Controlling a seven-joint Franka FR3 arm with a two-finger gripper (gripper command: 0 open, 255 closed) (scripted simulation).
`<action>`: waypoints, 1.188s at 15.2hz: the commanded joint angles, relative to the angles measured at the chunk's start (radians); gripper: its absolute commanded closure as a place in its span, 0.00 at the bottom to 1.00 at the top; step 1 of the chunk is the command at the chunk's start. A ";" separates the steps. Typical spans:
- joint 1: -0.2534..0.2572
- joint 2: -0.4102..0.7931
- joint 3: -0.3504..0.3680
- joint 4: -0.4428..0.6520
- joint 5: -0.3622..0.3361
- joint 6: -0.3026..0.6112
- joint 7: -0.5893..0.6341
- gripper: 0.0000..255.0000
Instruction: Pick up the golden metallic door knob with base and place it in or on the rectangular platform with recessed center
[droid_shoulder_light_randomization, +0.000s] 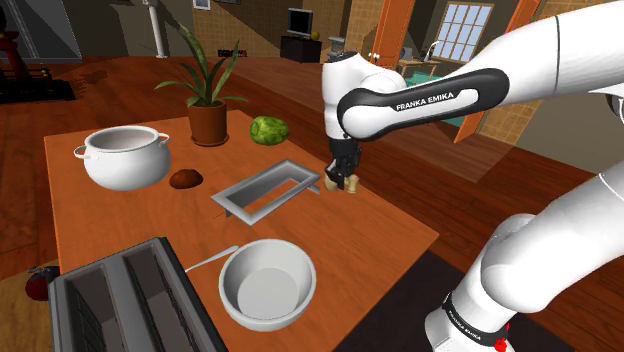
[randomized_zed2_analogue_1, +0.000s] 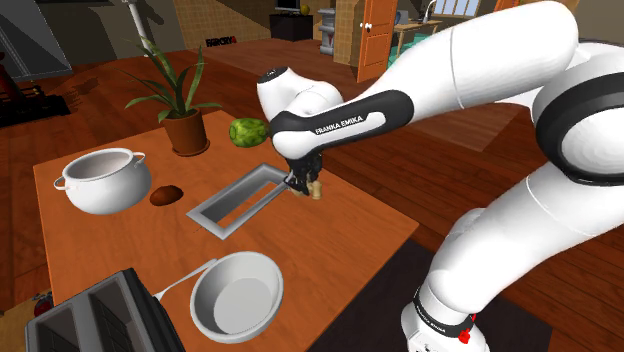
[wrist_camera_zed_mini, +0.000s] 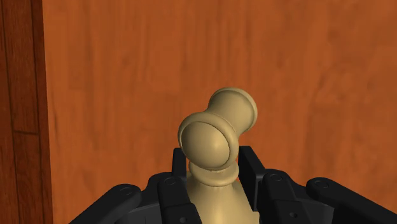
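The door knob (droid_shoulder_light_randomization: 353, 183) sat right of centre in the shoulder view, just beyond the right-hand end of the grey rectangular platform (droid_shoulder_light_randomization: 228, 197) and close to the edge of the wooden table (droid_shoulder_light_randomization: 385, 245). In the second exterior view it showed near the middle of the frame, a pale gold nub (randomized_zed2_analogue_1: 314, 188) under the black gripper (randomized_zed2_analogue_1: 303, 180), beside the platform's (randomized_zed2_analogue_1: 205, 216) upper right corner. I could not tell from either outside view whether it was resting on the wood or hanging just off it.

In the wrist view, the gripper (wrist_camera_zed_mini: 215, 186) was drawn in narrow around the knob (wrist_camera_zed_mini: 213, 137). One finger (wrist_camera_zed_mini: 180, 170) pressed each side of the slim neck under the round bulb, and a spool-shaped head stuck out past it.

I judged the piece rigid and not fragile, and, going by the metal named in the task, probably dense for its bulk. Its smooth, curved surface looked slick. The neck seemed the right place to pinch, since the bulge above and the flare below should stop it sliding lengthwise. My concern was rotation: with the head sticking out to one side, it could swivel between the pads. I would have wanted firm pressure and a slow, level carry over to the recess.
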 joint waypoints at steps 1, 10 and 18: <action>-0.004 0.085 0.010 0.083 -0.012 -0.002 0.015 1.00; 0.013 0.450 0.044 0.507 -0.080 -0.085 0.083 1.00; 0.078 0.793 0.041 0.980 -0.143 -0.232 0.102 1.00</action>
